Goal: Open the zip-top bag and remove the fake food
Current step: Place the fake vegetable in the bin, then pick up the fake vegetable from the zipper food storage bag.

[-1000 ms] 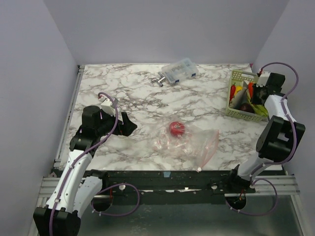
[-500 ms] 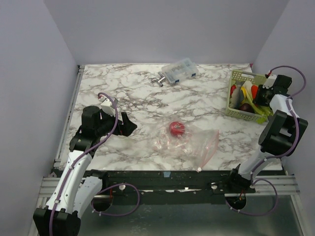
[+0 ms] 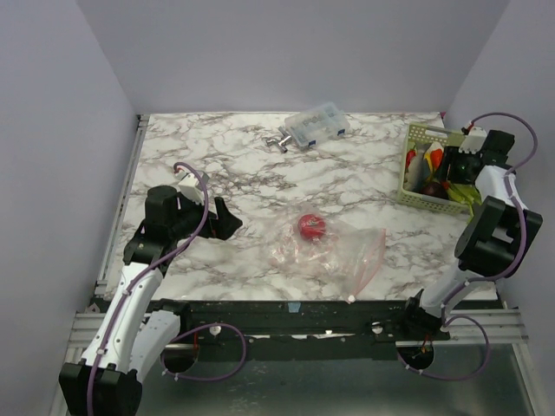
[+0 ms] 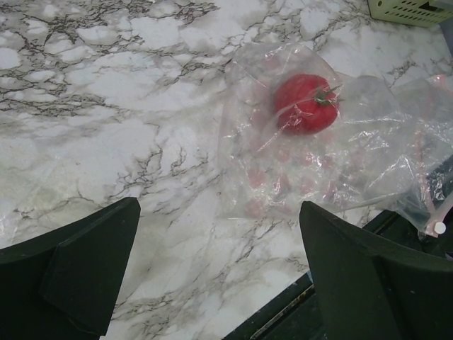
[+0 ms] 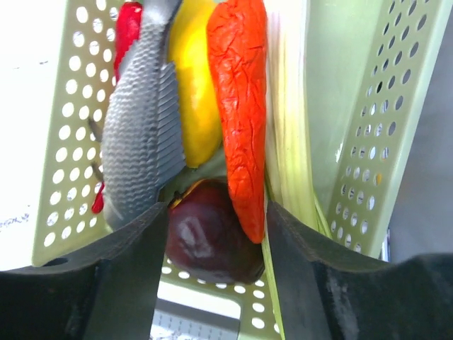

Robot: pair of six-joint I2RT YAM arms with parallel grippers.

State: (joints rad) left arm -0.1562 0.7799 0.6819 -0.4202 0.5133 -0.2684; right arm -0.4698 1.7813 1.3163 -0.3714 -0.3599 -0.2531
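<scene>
The bag (image 3: 347, 251) holds one red toy (image 3: 311, 226); left claw (image 4: 219, 276) gapes empty at its nine o'clock, right claw (image 5: 216, 244) likewise over the two-o'clock drop-off basket (image 3: 414, 133).

walls (image 3: 295, 52): plain pale lilac | table (image 3: 217, 147): white marble, grey veins | light: even

One each: zip-top bag (image 3: 347, 253), red tomato (image 3: 311, 226), basket (image 3: 422, 132), orange carrot (image 5: 241, 106), gray fish (image 5: 141, 142), purple piece (image 5: 209, 234), clear box (image 3: 316, 124), metal fitting (image 3: 278, 139).

Clear crinkly plastic zip-top bag (image 4: 262, 177) cut off at R edge of left wrist view; pale green perforated basket (image 5: 357, 142) cropped top & btm.
</scene>
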